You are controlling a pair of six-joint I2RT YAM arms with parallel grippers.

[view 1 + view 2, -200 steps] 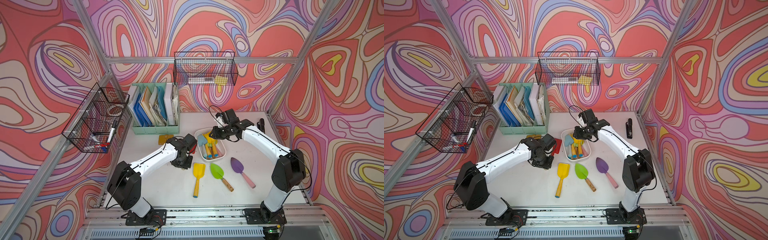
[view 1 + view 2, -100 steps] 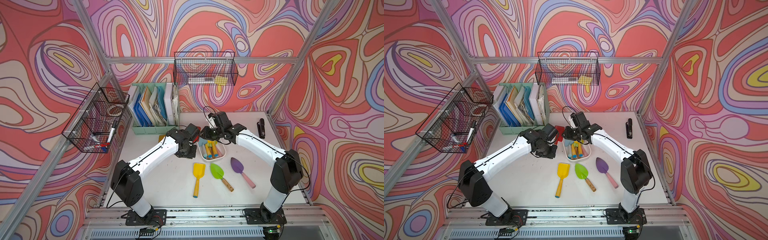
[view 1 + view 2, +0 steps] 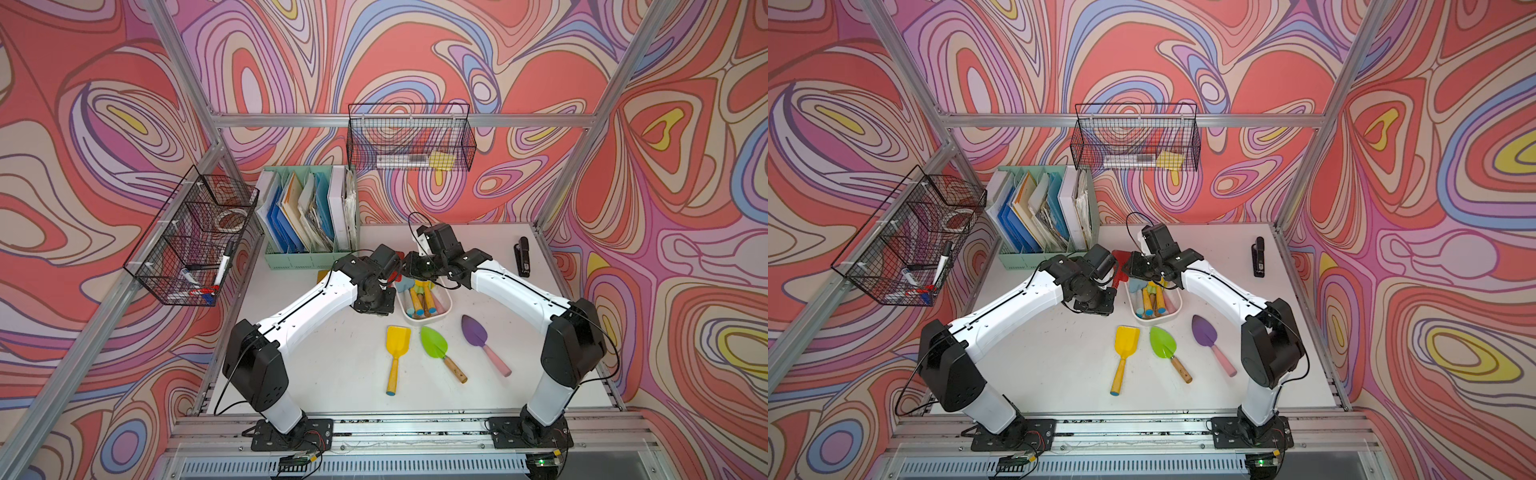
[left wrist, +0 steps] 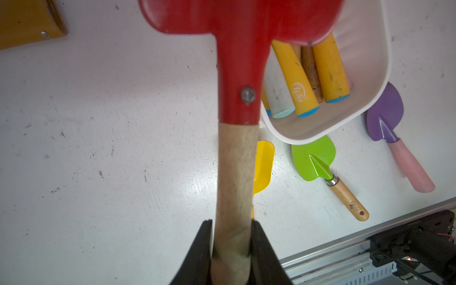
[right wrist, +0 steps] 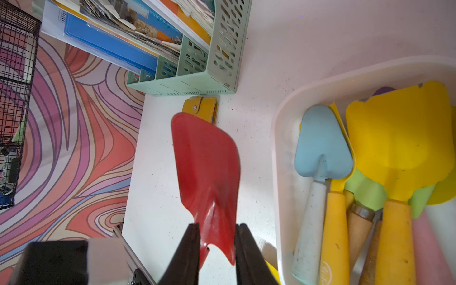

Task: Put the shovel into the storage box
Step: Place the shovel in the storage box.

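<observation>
We've got the red shovel point(image 4: 238, 74) pinched at both ends, left jaws on handle, right on blade, beside the storage box point(image 4: 365, 81); three shovels wait.

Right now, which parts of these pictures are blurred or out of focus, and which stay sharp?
Left wrist view: the red shovel blade is soft at the picture's edge, while the green shovel on the table looks sharp. Right wrist view: the right end effector is blurred, but the storage box rim is clearer. Both top views: sharp overall, frame posts lean outward.
</observation>
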